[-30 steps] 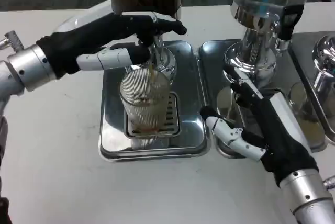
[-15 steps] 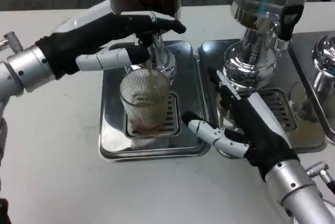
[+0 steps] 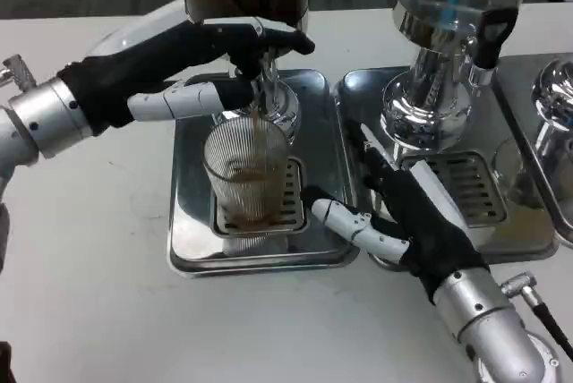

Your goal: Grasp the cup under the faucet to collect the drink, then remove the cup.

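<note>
Cup (image 3: 248,179), a ribbed clear glass with brown drink pooling at its bottom, stands on the slotted grate of the left drip tray (image 3: 192,240), directly under the faucet (image 3: 266,88) as a thin brown stream falls into it. Left hand (image 3: 192,65) grasps the faucet lever above the cup. Right hand (image 3: 403,217) hovers unclenched, fingers spread, at the tray's right edge, just beside the cup, before a second chrome dispenser (image 3: 439,61).

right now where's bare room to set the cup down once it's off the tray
The bare white table in front of the left drip tray, below the left hand, is free. Between the ribbed cup and the right drip tray it is crowded by the right hand.
</note>
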Action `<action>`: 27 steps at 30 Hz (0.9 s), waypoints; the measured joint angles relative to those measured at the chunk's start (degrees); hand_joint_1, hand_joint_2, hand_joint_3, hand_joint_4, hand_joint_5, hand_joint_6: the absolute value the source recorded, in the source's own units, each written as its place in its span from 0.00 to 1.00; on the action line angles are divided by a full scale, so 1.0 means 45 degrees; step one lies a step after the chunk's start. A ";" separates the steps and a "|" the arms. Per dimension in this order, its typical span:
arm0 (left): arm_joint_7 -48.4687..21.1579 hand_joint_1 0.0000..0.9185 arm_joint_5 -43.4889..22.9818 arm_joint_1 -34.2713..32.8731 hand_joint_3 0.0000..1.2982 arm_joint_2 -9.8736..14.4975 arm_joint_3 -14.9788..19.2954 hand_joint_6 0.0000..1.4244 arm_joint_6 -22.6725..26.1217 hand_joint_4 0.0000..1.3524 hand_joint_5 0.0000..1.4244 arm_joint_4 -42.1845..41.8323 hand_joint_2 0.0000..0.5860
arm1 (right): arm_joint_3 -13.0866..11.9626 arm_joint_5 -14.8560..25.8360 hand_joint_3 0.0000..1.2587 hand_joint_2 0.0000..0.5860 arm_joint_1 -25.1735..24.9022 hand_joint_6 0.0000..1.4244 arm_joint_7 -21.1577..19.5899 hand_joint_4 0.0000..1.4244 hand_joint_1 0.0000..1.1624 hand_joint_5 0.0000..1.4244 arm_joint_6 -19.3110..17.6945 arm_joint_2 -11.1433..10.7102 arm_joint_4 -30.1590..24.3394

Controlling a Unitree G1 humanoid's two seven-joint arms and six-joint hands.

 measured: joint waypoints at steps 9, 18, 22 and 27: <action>0.0254 0.00 0.0189 0.0006 0.21 0.0097 -0.0106 0.10 -0.0225 0.10 0.09 0.0000 0.13 | 0.0071 0.0072 0.00 0.37 -0.0642 0.04 -0.0252 0.00 0.42 0.00 -0.0399 0.0161 0.1085; 0.0393 0.00 0.0188 0.0017 0.21 0.0138 -0.0229 0.11 -0.0305 0.10 0.09 0.0000 0.13 | 0.0162 0.0094 0.00 0.37 -0.1358 0.04 -0.0373 0.00 0.42 0.00 -0.0686 0.0500 0.2059; 0.0405 0.00 0.0183 0.0019 0.21 0.0194 -0.0248 0.11 -0.0308 0.10 0.09 -0.0002 0.13 | 0.0145 0.0125 0.00 0.37 -0.1682 0.04 -0.0457 0.00 0.42 0.00 -0.0811 0.0530 0.2447; 0.0420 0.00 0.0174 0.0026 0.21 0.0207 -0.0251 0.11 -0.0309 0.10 0.09 -0.0005 0.13 | 0.0147 0.0133 0.00 0.37 -0.1949 0.04 -0.0498 0.00 0.42 0.00 -0.0904 0.0592 0.2717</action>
